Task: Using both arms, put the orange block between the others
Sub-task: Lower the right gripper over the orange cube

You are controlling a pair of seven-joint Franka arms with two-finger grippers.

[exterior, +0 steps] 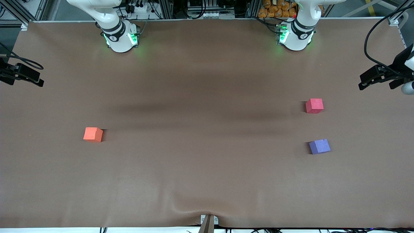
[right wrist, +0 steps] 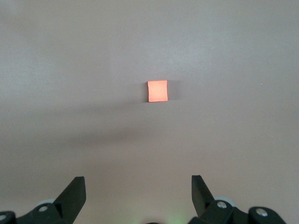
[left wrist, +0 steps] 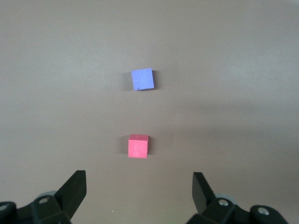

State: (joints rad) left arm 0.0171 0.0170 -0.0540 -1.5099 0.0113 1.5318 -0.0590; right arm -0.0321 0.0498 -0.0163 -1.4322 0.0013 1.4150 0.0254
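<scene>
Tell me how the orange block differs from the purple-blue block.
The orange block is orange and sits alone toward the right arm's end; the purple-blue block is purple-blue and sits toward the left arm's end, near the pinkish-red block. The purple-blue one lies slightly nearer the front camera. Both are same-sized cubes.

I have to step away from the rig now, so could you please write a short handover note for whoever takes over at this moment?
Left gripper: open, empty, held high over the pinkish-red block and purple-blue block.
Right gripper: open, empty, held high over the table, with the orange block in its wrist view.
Positions: the orange block sits alone toward the right arm's end. The pinkish-red and purple-blue blocks sit toward the left arm's end, apart, the purple-blue one nearer the front camera.
Done: nothing yet; no block is gripped.
Left: pick up the orange block, carry it across, probably passing it between arms, and set it in the gap between the other two.
</scene>
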